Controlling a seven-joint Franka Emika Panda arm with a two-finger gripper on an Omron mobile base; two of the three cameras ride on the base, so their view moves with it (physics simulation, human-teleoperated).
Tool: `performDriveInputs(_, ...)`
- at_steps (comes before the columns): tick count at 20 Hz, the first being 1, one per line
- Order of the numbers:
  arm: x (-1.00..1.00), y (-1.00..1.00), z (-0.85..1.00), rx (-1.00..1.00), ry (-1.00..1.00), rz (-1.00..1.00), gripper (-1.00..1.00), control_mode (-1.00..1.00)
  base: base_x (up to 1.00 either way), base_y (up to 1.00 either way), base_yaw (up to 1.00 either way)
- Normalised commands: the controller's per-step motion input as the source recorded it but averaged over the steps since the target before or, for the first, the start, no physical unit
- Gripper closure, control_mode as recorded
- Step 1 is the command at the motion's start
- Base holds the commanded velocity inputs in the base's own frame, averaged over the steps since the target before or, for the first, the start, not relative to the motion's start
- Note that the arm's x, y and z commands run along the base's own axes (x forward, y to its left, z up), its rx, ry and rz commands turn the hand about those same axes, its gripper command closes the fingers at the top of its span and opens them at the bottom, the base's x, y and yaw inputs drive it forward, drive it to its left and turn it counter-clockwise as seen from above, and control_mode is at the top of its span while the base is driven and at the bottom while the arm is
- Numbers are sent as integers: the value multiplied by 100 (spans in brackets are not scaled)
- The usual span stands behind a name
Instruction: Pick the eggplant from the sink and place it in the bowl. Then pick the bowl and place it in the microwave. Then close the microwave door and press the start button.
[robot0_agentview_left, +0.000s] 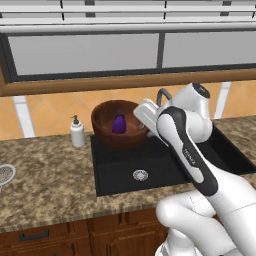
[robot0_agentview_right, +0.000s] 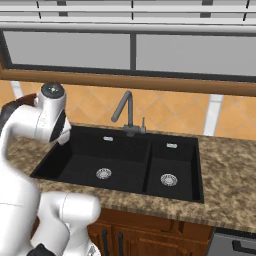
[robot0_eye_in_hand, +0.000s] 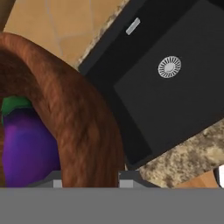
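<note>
Kitchen: speckled brown stone tabletop (robot0_agentview_left: 45, 175) is running under a window, orange tiles behind.
Sink (robot0_agentview_left: 150, 170): black double basin is sitting in the tabletop, silver drains showing.
Bowl (robot0_agentview_left: 112, 131): reddish-brown wood, lifted at the sink's back left corner.
Gripper (robot0_eye_in_hand: 89, 177): pinching the bowl's rim wall, one finger each side; fingertips are mostly cut off.
Eggplant (robot0_agentview_left: 119, 123): glossy purple, lying inside the bowl.
Faucet (robot0_agentview_right: 127, 112): partly hidden by the arm.
Soap bottle (robot0_agentview_left: 77, 132): standing left of the bowl.

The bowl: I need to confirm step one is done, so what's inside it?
The purple eggplant lies inside the bowl. The gripper straddles the bowl's rim; the bowl's floor is covered.
</note>
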Motion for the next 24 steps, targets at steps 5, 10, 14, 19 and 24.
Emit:
performDriveInputs(5, -7, -13, 49, 0, 1, -9, 100, -100, 0, 0, 0)
performDriveInputs(10, -13, 0, -8, 3, 19, -5, 100, -100, 0, 0, 0)
performDriveInputs(14, -19, -23, 72, 0, 1, -23, 100, -100, 0, 0, 0)
performDriveInputs(19, -23, -54, 52, 0, -6, -14, 100, -100, 0, 0, 0)
performDriveInputs(24, -43, -59, 10, 0, -21, -8, 100, -100, 0, 0, 0)
